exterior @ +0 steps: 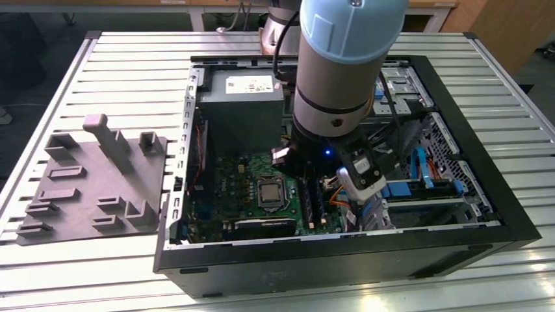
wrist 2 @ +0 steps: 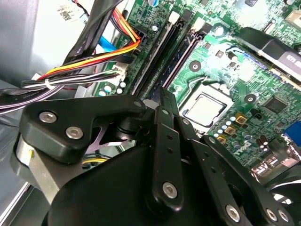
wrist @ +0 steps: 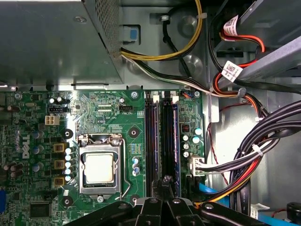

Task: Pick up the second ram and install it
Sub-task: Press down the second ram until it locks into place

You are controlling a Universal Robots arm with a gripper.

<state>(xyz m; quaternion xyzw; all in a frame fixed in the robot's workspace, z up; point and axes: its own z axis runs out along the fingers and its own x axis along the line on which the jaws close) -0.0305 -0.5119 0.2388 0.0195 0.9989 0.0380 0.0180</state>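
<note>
Second ram (wrist: 174, 141) looked slotted edge-up, directly under my claw (wrist: 165, 181).
Its long axis ran twelve-to-six in the exterior view; the claw was pinched narrow.

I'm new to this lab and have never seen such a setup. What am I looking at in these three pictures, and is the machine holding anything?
One robot arm, grey and light blue, reaches down into an open black computer case lying on a slatted metal table. The exterior view looks on from off the arm; both wrist views ride near its wrist and look down past the black pincer. Inside lie the green motherboard with its square silver processor, the grey power-supply box and bundled coloured cables. The pincer's fingers come together above the long black memory slots. They hold nothing. A grey moulded parts tray lies beside the case.
</note>
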